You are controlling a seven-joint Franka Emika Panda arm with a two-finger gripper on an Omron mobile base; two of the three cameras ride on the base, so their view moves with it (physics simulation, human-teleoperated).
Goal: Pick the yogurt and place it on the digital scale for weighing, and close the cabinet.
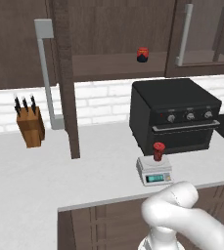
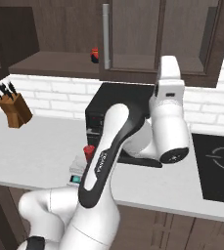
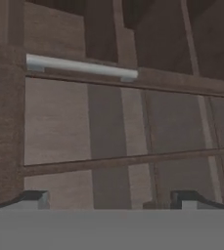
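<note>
Red yogurt point(image 1: 158, 151) on digital scale point(image 1: 154, 171), half-hidden rightward.

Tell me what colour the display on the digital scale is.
Teal, on the digital scale; it shows best in the left base view.

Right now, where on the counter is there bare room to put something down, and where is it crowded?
The widest free patch lies between the knife block and the scale, in front of the open cabinet door. It is crowded on the right: the yogurt sits on the scale, directly before the oven.
</note>
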